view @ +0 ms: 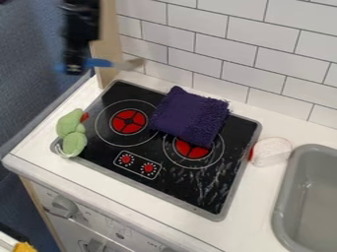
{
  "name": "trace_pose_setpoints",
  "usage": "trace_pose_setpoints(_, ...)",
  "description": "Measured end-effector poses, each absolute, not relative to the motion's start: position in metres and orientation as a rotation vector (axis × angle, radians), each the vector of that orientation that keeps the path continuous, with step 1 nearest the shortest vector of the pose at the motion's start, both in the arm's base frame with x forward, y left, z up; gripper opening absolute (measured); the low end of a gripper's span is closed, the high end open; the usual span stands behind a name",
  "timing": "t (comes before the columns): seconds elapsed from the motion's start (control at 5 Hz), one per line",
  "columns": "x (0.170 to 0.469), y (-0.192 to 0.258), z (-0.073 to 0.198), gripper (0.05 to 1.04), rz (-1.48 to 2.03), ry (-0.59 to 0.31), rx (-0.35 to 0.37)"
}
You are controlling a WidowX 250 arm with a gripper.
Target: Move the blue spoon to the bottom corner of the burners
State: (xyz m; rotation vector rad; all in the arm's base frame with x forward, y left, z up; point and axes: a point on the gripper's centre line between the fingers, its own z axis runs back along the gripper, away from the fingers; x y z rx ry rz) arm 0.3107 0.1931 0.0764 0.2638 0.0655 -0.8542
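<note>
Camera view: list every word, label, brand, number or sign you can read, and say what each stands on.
No text can be read.
Stove: small white marks ring its two red dials; too small to read.
White front panel: faint marks near the grey knob; too small to read.
</note>
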Motion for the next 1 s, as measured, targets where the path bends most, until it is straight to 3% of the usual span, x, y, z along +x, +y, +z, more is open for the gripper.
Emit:
trace_pose_setpoints(0.4, 0.249, 0.245, 0.08, 0.417, -0.693, 0.172, 0.243)
trace_pose_setpoints(1.0, 0.225, 0.231, 0.046, 0.417, -0.812, 0.308, 0.192)
